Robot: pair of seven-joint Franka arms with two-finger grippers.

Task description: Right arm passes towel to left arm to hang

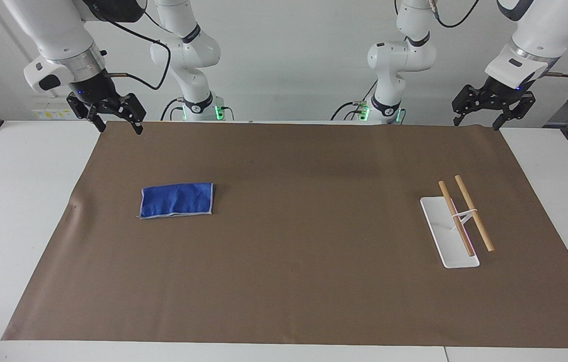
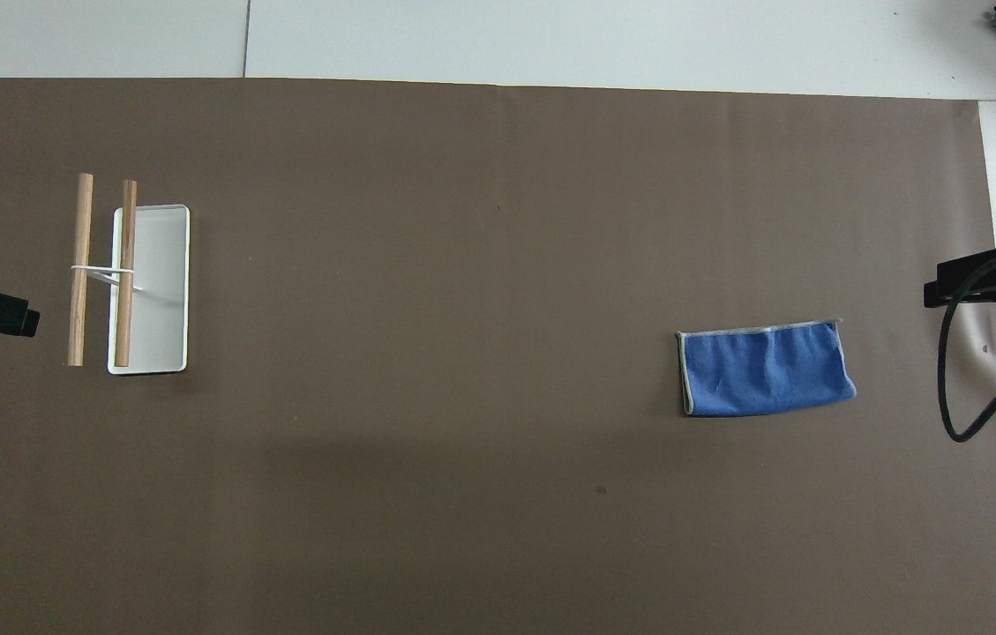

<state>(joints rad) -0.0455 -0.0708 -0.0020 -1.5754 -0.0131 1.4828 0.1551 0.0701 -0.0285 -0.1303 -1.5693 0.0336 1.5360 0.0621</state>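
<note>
My right gripper [image 1: 118, 123] released and empty, raised over the brown mat's [image 1: 294, 236] corner, towel [image 1: 177, 200] flat at its five o'clock, my left gripper [image 1: 480, 120] likewise spread, waiting, wooden rack [image 1: 457, 223] at its six o'clock

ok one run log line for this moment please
stage: not started | blue rectangular cloth towel: flat on brown mat | wooden two-bar rack: bare | right gripper: open, raised | left gripper: open, raised
</note>
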